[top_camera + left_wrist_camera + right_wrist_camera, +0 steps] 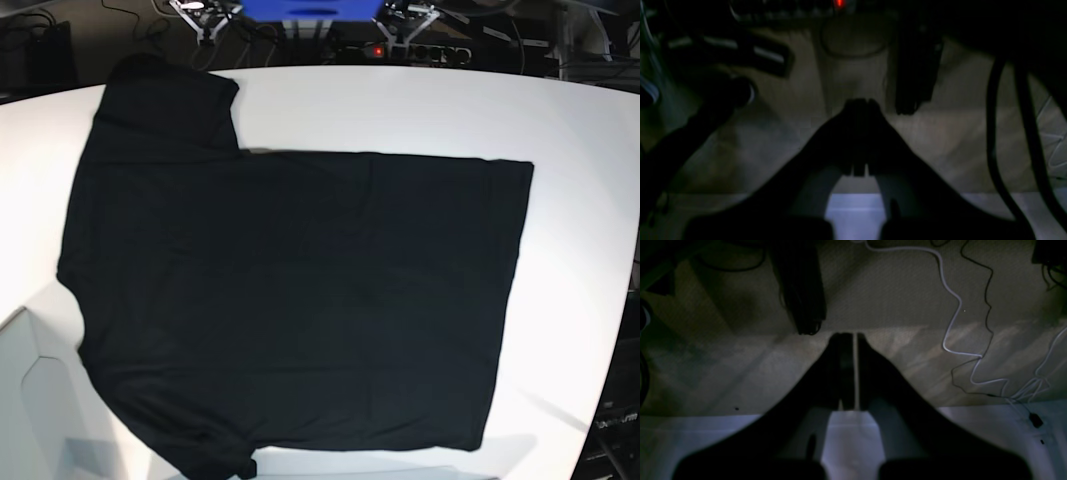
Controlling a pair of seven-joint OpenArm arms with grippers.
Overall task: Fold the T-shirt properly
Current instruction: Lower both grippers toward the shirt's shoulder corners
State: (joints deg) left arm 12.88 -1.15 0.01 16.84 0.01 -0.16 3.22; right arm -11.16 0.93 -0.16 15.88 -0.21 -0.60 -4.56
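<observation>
The T-shirt (290, 300) is black and lies spread flat on the white table (420, 110) in the base view. Its two sleeves are at the left end and its hem runs along the right. Both arms show at the top edge of the base view. My left gripper (860, 103) appears in the left wrist view as a dark silhouette, shut with nothing in it, hanging past a pale table edge (857, 213) over the dim floor. In the right wrist view my right gripper (848, 337) is likewise shut and empty, over the floor beyond the pale edge (706, 433). The T-shirt shows in neither wrist view.
A white cable (953, 323) and a thin black cable (987, 306) trail over the floor. A dark upright post (803, 290) stands ahead of the right gripper. A power strip with a red light (378, 50) lies behind the table.
</observation>
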